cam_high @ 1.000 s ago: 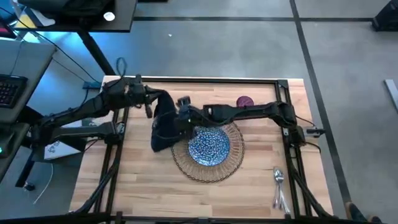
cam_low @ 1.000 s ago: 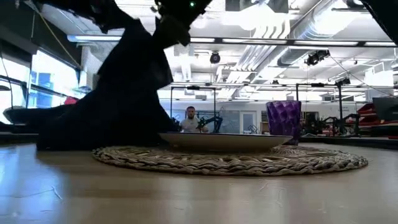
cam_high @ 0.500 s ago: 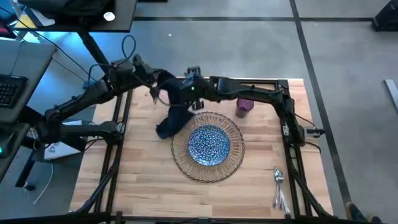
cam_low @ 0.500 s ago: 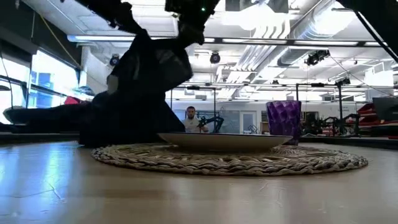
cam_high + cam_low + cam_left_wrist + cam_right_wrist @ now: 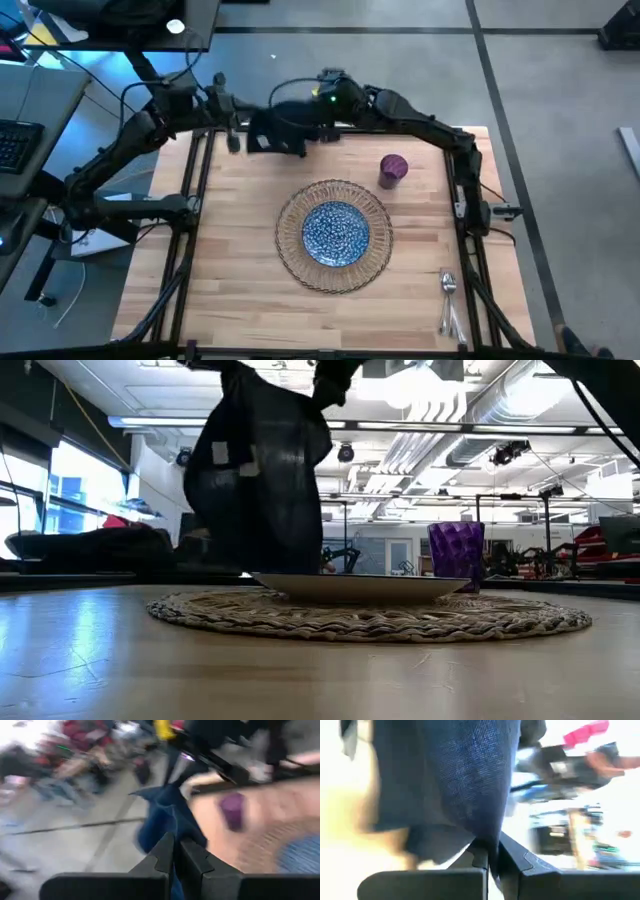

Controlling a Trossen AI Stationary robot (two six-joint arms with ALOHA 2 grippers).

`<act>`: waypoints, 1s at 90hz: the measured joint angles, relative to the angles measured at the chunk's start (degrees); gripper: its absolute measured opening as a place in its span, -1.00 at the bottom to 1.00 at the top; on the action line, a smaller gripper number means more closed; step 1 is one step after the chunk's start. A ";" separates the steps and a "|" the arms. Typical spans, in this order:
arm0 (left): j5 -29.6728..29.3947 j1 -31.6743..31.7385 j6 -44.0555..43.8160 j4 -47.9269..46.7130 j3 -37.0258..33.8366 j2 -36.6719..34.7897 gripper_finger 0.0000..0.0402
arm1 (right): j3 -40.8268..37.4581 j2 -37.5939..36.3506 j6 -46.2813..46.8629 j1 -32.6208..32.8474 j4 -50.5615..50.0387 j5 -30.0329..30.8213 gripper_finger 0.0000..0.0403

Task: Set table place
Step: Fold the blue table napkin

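The dark navy napkin (image 5: 283, 131) hangs in the air over the table's far edge, stretched between my two grippers. My left gripper (image 5: 243, 122) is shut on its left end and my right gripper (image 5: 320, 116) on its right end. In the low view the napkin (image 5: 262, 475) drapes down as a broad sheet, and its lower edge is hidden behind the plate. The blue-white speckled plate (image 5: 336, 232) sits centred on the round wicker mat (image 5: 290, 262). The purple cup (image 5: 393, 168) stands on the table just beyond the mat. The silver cutlery (image 5: 447, 300) lies near the table's right front corner. My left gripper pinches the napkin's upper edge (image 5: 170, 832) between its two fingers, which close on a bunched fold. The cloth hangs below and beyond the fingers. My right gripper pinches a gathered fold at the top of the napkin (image 5: 489, 836) between its two fingers. The rest of the cloth hangs down from the hold.
The table's (image 5: 230, 290) bare wood lies left of and in front of the mat. A black rail frame (image 5: 190, 200) runs along the table's sides. Desks and cables stand beyond the left edge.
Both grippers have risen and gone toward the table's far edge, keeping hold of the napkin. It lay heaped on the table left of the mat with its top raised. Now it hangs as a sheet between the two grippers.
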 joint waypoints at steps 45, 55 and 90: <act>5.74 -7.72 -1.10 -8.60 -5.29 0.04 -1.00 | -0.12 0.46 11.71 7.10 -15.81 -10.12 -1.00; 5.76 -8.16 -1.12 -8.61 -5.29 0.04 -1.00 | -0.53 0.38 14.33 7.47 -15.57 -15.60 -1.00; 6.11 -10.93 -1.55 -12.58 -5.31 0.02 -1.00 | -19.02 0.37 16.66 7.51 -0.17 -23.06 -0.49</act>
